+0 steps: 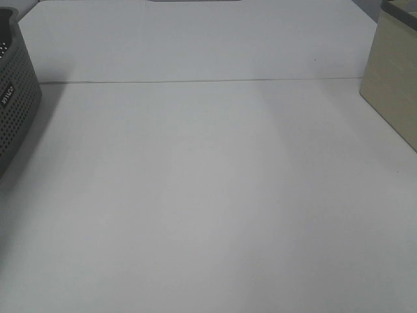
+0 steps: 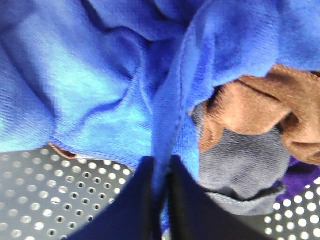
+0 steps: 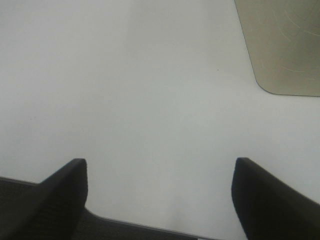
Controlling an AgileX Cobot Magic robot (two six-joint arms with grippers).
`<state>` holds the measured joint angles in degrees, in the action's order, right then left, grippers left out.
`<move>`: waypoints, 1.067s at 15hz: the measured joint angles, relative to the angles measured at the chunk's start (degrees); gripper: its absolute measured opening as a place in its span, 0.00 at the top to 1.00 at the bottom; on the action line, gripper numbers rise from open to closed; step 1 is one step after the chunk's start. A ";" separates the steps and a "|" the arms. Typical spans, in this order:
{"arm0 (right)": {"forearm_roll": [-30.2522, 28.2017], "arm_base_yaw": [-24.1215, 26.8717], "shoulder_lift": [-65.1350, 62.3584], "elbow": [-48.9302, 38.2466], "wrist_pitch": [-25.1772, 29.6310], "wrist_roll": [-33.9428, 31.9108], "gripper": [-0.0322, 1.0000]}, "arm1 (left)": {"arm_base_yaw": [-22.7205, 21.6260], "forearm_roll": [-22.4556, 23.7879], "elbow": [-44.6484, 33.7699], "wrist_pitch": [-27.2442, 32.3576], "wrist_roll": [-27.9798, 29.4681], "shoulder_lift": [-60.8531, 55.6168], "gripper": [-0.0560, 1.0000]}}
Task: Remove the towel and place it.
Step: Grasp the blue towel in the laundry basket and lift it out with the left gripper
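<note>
The blue towel [image 2: 100, 85] fills most of the left wrist view, bunched in soft folds inside a perforated grey basket [image 2: 45, 200]. My left gripper [image 2: 161, 167] is shut on a fold of the towel's hemmed edge, the cloth pinched between its two dark fingers. Beside it lie a brown cloth [image 2: 260, 105] and a grey cloth [image 2: 240, 165]. My right gripper [image 3: 160, 170] is open over bare white table, nothing between its fingers. Neither gripper appears in the exterior high view, and the towel is hidden there.
A dark perforated basket [image 1: 14, 98] stands at the table's left edge. A beige box [image 1: 394, 85] [image 3: 285, 45] sits at the right. A seam line [image 1: 195, 82] runs across the white table [image 1: 208, 195]. A purple cloth [image 2: 305, 172] peeks out under the brown one.
</note>
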<state>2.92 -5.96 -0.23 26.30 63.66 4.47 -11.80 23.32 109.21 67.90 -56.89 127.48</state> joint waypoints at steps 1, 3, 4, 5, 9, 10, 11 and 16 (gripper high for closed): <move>0.00 0.00 0.00 0.00 0.00 0.00 0.22 | 0.00 0.00 0.00 0.29 1.38 0.00 0.95; 0.00 0.00 0.00 0.00 0.00 0.00 0.22 | 0.00 0.06 0.00 0.29 5.90 -0.17 0.95; 0.00 0.00 0.00 0.00 0.00 0.00 0.22 | 0.00 0.06 0.00 0.34 6.76 -0.29 0.95; 0.00 0.00 0.00 0.00 0.00 0.00 0.22 | 0.06 0.06 0.00 0.40 6.99 -0.29 0.95; 0.00 0.00 0.00 0.00 0.00 0.00 0.22 | 2.23 0.17 0.00 0.97 7.16 -1.89 0.95; 0.00 0.00 0.00 0.00 0.00 0.00 0.22 | 3.32 0.23 0.00 0.97 7.16 -3.55 0.95; 0.00 0.00 0.00 0.00 0.00 0.00 0.22 | 4.24 0.23 0.00 1.03 7.16 -5.44 0.95; 0.00 0.00 0.00 0.00 0.00 0.00 0.22 | 7.85 0.23 0.00 1.26 7.33 -18.56 0.95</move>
<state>2.92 -5.96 -0.23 26.30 63.66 4.47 -3.95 23.55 109.21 69.16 -49.56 108.92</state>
